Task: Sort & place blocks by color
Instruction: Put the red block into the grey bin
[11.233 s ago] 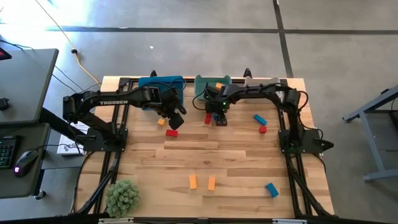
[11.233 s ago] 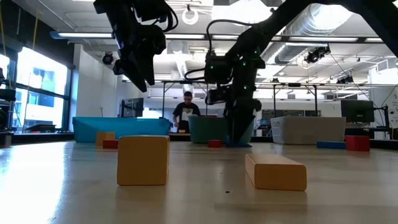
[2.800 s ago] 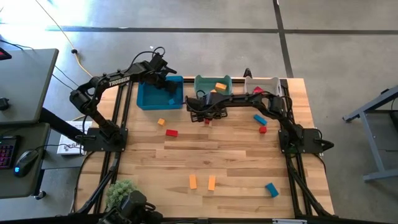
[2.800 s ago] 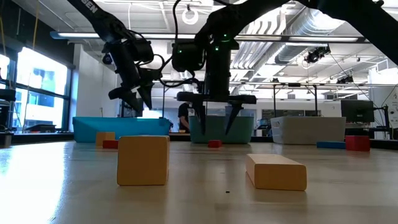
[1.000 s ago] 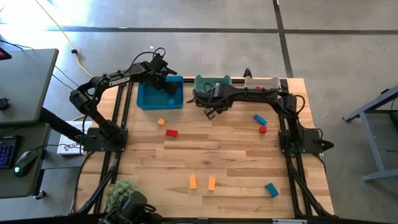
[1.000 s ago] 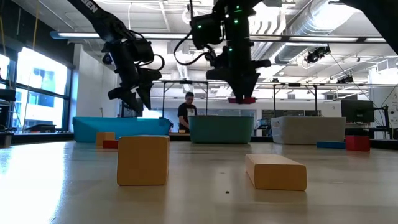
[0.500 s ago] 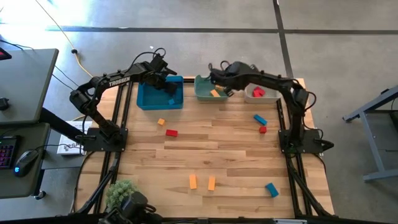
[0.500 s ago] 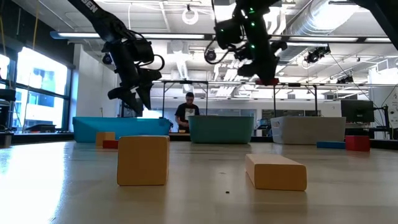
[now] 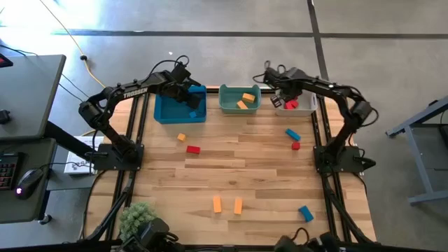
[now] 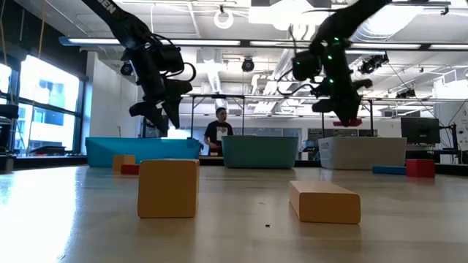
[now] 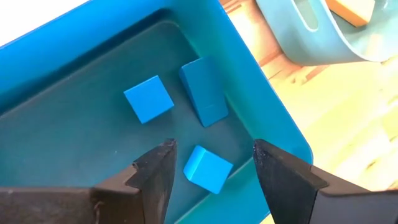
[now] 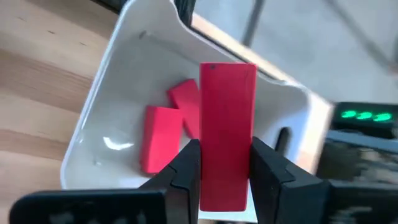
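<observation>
My right gripper (image 12: 227,177) is shut on a red bar (image 12: 227,118) and hangs over the white bin (image 9: 302,108), which holds two red blocks (image 12: 160,138). In the low view the bar (image 10: 353,122) shows below that gripper, high above the table. My left gripper (image 11: 212,149) stands open above the blue bin (image 9: 168,110), over three blue blocks (image 11: 148,98) that lie on its floor. The teal bin (image 9: 240,106) holds orange blocks. Loose on the table lie red (image 9: 193,149), orange (image 9: 217,204) and blue (image 9: 306,213) blocks. My right gripper pinches the red bar by its two long sides (image 12: 210,180) between the two fingers, at the end nearest the wrist. The bar runs along the fingers and sticks out past their tips. The fingers slant down from above. The bar is lifted clear, above the white bin.
More loose blocks: orange (image 9: 181,137), blue (image 9: 292,134), red (image 9: 296,145) and orange (image 9: 238,205). A green plant (image 9: 138,220) sits at the near left corner. The three bins line the far edge. A person (image 10: 220,131) stands in the room beyond.
My right gripper has shut on the red bar and carried it from in front of the teal bin toward the table's far right, and now hangs over the white bin. Its wrist has turned a lot on the way. The bar is now clear of the table.
</observation>
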`<state>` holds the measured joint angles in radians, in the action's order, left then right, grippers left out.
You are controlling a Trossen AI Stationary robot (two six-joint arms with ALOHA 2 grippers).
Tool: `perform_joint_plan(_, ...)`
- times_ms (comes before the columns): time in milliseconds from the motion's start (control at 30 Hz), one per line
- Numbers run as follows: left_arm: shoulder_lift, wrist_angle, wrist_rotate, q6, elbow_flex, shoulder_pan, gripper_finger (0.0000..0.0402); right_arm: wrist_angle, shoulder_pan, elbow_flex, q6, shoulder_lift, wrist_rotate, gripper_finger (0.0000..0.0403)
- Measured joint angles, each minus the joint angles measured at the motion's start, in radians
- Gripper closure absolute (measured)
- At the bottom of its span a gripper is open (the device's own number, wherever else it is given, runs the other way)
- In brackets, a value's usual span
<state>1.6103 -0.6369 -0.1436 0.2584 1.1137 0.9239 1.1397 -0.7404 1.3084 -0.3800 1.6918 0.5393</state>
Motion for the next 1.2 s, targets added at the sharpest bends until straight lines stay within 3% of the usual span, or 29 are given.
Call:
perform_joint_plan(267, 0.000, 0.008, 0.002, 0.000, 0.000, -0.002, 0.0198, -0.253, -0.130, -0.175, 0.068, -0.075, -0.186, 0.0322)
perform_joint_plan(567, 0.000, 0.007, 0.002, 0.000, 0.000, -0.002, 0.0198, -0.463, -0.235, -0.272, 0.093, -0.077, -0.394, 0.0317)
perform_joint_plan(1200, 0.000, 0.006, 0.002, 0.000, 0.000, -0.002, 0.0198, -0.471, -0.360, -0.278, 0.132, -0.077, -0.551, 0.0292)
